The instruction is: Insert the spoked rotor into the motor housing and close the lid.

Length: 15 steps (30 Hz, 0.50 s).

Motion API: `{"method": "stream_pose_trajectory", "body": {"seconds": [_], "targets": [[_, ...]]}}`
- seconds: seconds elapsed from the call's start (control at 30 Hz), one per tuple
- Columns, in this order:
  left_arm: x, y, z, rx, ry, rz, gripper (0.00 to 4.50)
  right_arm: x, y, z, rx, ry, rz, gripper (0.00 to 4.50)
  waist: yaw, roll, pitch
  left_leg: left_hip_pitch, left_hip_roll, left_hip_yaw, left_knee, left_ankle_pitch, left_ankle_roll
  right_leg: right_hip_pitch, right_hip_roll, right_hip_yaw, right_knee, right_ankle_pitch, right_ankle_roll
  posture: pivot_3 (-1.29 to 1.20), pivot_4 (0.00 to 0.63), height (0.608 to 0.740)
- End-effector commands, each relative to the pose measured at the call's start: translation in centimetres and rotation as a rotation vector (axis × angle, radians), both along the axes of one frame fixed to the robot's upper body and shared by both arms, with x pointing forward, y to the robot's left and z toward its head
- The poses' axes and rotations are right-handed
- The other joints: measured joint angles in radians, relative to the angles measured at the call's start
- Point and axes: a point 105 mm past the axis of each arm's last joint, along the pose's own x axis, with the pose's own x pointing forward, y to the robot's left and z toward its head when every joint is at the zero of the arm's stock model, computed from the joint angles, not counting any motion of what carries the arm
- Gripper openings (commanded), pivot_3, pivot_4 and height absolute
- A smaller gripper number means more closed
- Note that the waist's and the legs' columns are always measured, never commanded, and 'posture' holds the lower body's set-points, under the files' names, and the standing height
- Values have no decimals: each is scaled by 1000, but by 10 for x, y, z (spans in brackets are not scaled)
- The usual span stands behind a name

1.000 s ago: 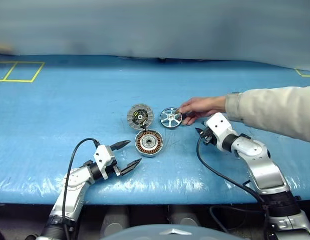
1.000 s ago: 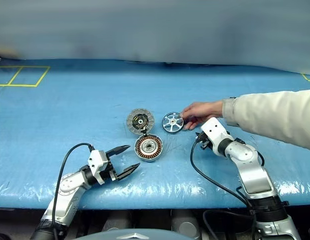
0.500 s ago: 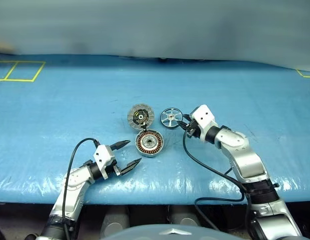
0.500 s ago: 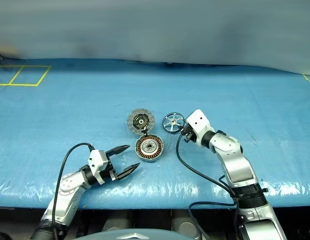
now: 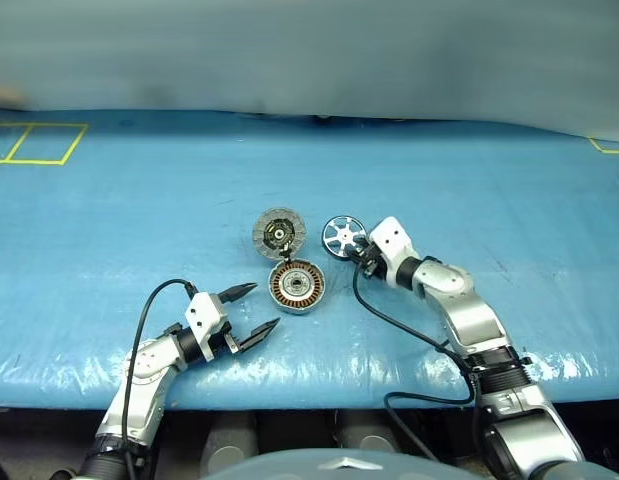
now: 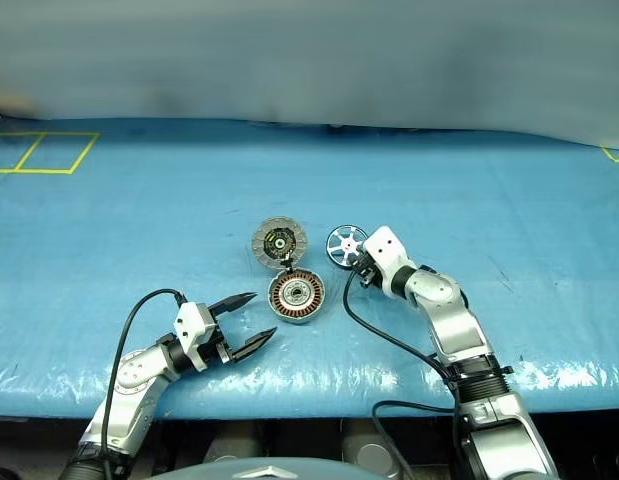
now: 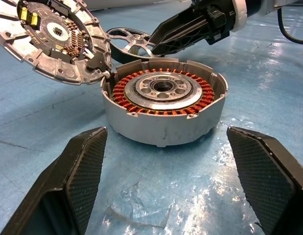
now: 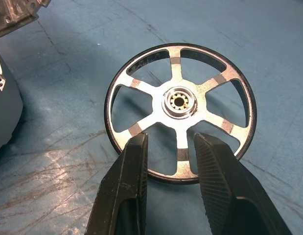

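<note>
We are seeing the right gripper (image 8: 170, 147), fingers slightly apart, covering the spoked rotor's (image 8: 179, 103) near rim; the left gripper (image 7: 166, 166) is gaping wide.

Your two head views look forward and down over the blue table (image 5: 109, 200), taking in both arms. Your left wrist view sits low and close, facing the motor housing (image 7: 163, 107) across the table, with the lid (image 7: 51, 39) and spoked rotor (image 7: 129, 43) beyond. Your right wrist view looks steeply down, very near that rotor, which all views share
</note>
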Motion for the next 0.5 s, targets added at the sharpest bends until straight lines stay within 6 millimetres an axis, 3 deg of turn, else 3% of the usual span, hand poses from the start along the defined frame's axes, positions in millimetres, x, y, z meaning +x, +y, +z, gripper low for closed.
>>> {"method": "stream_pose_trajectory", "body": {"seconds": [0.03,0.1,0.2,0.37,0.5], "targets": [[1,-1,10,-5,-57,-2,4151,3,-1,3,16,-6,-14,1372,0,0,0,0,0,0,0,0,0,0,0,0,0,0,0,0,150,740],[1,-1,10,-6,-57,0,4151,3,-2,-2,17,7,-22,977,0,0,0,0,0,0,0,0,0,0,0,0,0,0,0,0,150,740],[0,-1,10,-9,-55,0,4151,2,-3,-4,45,17,-39,32,0,0,0,1,0,0,0,0,0,1,0,0,0,0,0,0,150,740],[-2,-1,10,-18,-53,-2,4151,-2,-6,0,132,11,-60,32,0,0,0,1,0,0,0,0,0,1,0,0,0,0,0,0,150,740],[-3,-1,11,-24,-53,-5,4151,-14,-9,16,288,-17,-28,32,2,0,0,0,0,0,0,0,0,1,0,0,0,0,0,0,150,740]]}}
